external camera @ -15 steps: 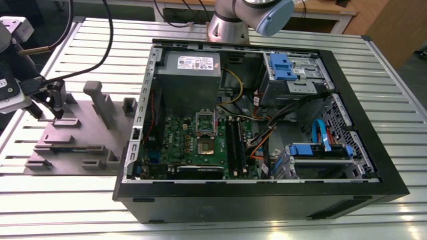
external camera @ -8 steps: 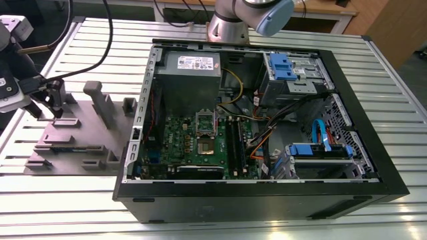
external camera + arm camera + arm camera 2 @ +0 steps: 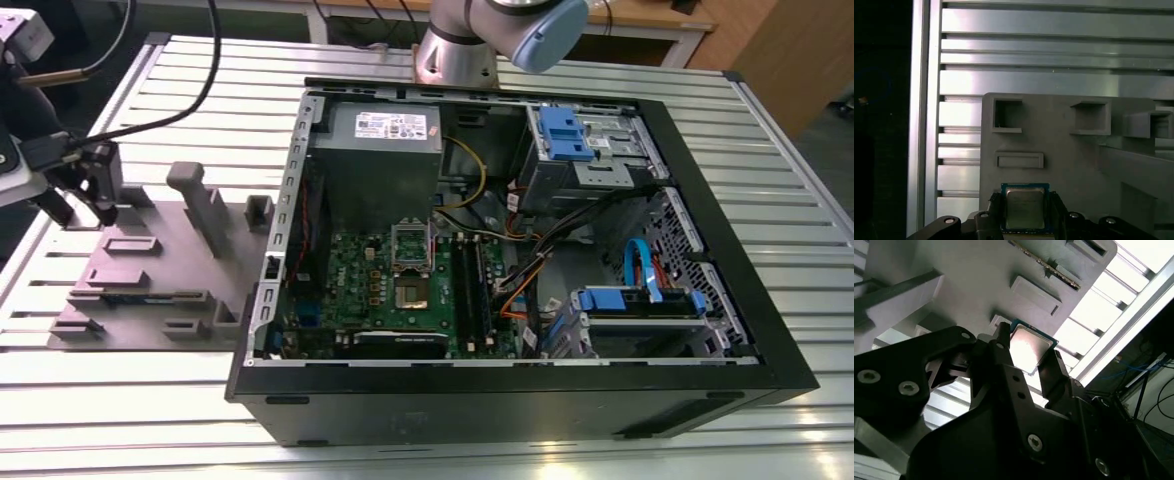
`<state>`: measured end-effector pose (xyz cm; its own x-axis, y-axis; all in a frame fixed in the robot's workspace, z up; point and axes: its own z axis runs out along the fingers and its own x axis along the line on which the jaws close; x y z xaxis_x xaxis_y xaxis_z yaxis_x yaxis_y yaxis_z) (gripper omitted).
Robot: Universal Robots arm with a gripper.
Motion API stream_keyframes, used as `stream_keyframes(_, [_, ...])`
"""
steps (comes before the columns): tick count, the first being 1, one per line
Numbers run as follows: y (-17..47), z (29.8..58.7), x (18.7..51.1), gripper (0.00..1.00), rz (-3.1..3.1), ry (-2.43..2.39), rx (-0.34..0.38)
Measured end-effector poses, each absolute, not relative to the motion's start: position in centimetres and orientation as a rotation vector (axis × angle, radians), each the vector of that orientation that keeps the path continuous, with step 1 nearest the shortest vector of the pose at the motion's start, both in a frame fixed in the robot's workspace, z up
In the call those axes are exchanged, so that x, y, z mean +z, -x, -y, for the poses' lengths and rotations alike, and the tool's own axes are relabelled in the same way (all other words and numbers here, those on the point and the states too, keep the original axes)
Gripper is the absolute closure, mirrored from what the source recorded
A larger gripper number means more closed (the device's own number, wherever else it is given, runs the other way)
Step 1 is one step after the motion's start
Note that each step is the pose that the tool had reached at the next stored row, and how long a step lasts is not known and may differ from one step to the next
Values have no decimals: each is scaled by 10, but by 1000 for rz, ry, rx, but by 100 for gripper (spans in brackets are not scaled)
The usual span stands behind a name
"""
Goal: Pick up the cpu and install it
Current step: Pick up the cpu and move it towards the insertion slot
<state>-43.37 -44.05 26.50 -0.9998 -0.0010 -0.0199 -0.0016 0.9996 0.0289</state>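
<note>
Gripper (image 3: pixel 1025 214) is clamped on the cpu (image 3: pixel 1025 207), a finger on each side, right over the grey parts tray (image 3: pixel 1064 145). The tray sits on the slatted metal desk (image 3: pixel 747 150), beside the open computer case (image 3: pixel 534 400), on the exterior view's left.

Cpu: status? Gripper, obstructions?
Gripper shut on cpu, gripping opposite edges. Cpu over grey tray, outside the case. No obstruction around it.
</note>
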Motion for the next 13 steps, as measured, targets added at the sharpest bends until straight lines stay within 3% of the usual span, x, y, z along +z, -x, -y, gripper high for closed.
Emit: stream_keyframes(13, [434, 441, 323, 53, -3121, 2, 45])
